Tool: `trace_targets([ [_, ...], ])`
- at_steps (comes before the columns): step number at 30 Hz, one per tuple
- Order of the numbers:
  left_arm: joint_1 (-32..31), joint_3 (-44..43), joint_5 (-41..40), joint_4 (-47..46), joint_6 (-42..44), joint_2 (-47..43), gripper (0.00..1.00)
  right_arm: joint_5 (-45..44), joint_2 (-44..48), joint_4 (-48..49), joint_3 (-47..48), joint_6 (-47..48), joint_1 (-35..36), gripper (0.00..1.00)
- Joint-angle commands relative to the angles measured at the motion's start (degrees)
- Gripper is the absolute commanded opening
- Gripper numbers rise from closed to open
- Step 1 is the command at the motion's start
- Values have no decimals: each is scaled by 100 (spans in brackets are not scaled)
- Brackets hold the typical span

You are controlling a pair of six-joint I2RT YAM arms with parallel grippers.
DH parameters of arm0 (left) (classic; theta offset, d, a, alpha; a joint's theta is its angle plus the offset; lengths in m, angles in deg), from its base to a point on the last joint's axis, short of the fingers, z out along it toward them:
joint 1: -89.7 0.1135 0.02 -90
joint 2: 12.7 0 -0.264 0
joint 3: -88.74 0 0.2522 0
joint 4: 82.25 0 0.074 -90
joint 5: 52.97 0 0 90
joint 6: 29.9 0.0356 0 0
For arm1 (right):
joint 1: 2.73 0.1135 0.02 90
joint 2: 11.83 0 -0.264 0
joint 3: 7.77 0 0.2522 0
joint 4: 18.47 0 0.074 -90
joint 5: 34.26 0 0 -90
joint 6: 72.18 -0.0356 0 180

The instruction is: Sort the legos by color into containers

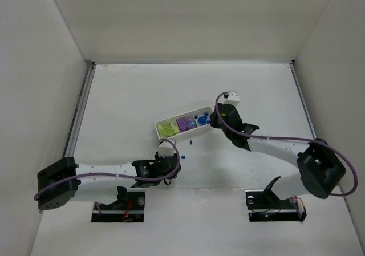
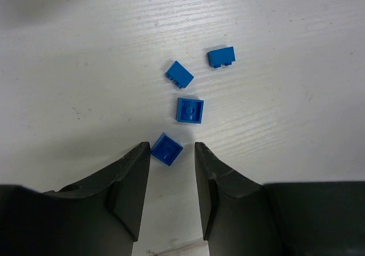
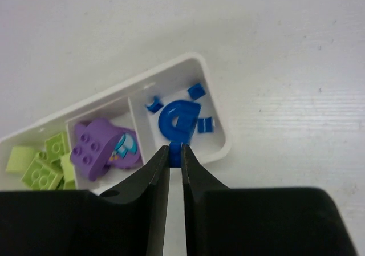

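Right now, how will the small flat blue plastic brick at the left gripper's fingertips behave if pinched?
The small blue plastic brick looks rigid, so probably won't flex. It sits corner-on to the left gripper, so may twist. Lying flat, it likely slides, not rolls.

White painted counter (image 1: 131, 96) with a fine grain running across it; the wrist views show a few small dark specks and scuffs. It's boxed in on three sides: plain white back wall (image 1: 188, 16), white left side panel (image 1: 34, 96), white right side panel (image 1: 342, 85). Grey metal rail (image 1: 80, 108) runs along the counter's left edge, a thinner grey strip (image 1: 302, 102) along the right. Lighting even, shadows soft.
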Motion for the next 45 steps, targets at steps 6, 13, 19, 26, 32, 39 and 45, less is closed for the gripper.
trace_targets([
  [6, 38, -48, 11, 58, 199, 271, 33, 510, -875, 551, 775, 335, -400, 21],
  [13, 38, -66, 11, 137, 269, 351, 31, 440, -911, 560, 802, 361, -374, 38],
  [19, 38, -74, 11, 155, 304, 421, 27, 361, -516, 560, 494, 326, -233, 40],
  [26, -50, -232, -129, 418, 234, 579, 17, 326, -24, 560, 143, 282, -172, 41],
  [32, -164, -548, -367, 664, 190, 150, 13, 317, 486, 499, -130, 308, -84, 45],
  [39, -76, -1216, -420, 779, 383, -308, 13, 212, 1128, 446, -543, 247, -110, 47],
  [45, 617, -2033, -333, -432, 1173, 314, 13, -96, 1804, 420, -1079, 106, -321, 41],
])
